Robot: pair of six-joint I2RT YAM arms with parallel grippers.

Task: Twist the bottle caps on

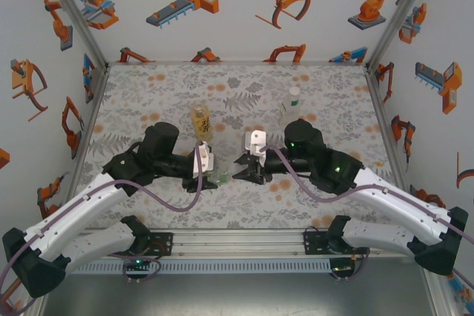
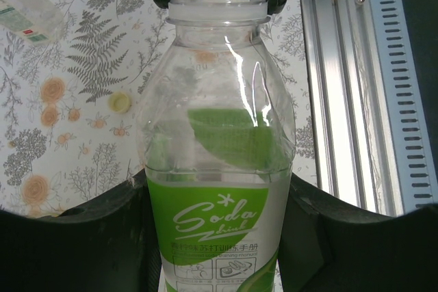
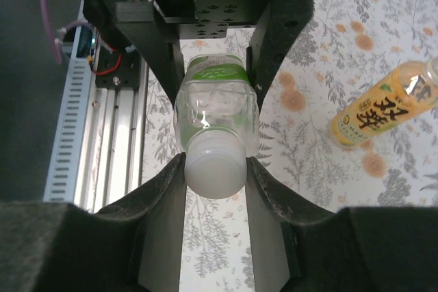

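Note:
My left gripper (image 2: 219, 237) is shut on the short green-tinted bottle (image 2: 219, 135), its fingers pressing the green label on both sides. That bottle's white cap (image 3: 215, 169) sits on its neck, and my right gripper (image 3: 215, 177) is shut on it, a pad touching each side. Seen from above, the two grippers (image 1: 211, 166) (image 1: 246, 168) meet at the table's near middle with the bottle (image 1: 224, 177) between them. The amber bottle (image 1: 201, 120) stands just behind, uncapped. The slim bottle (image 1: 292, 101) stands back right. A pale yellow cap (image 2: 121, 102) lies loose on the tablecloth.
The aluminium base rail (image 2: 349, 80) runs close along the near side of the held bottle. White walls with robot pictures enclose the floral table (image 1: 237, 86) on three sides. The amber bottle (image 3: 383, 111) is a short way from the right gripper.

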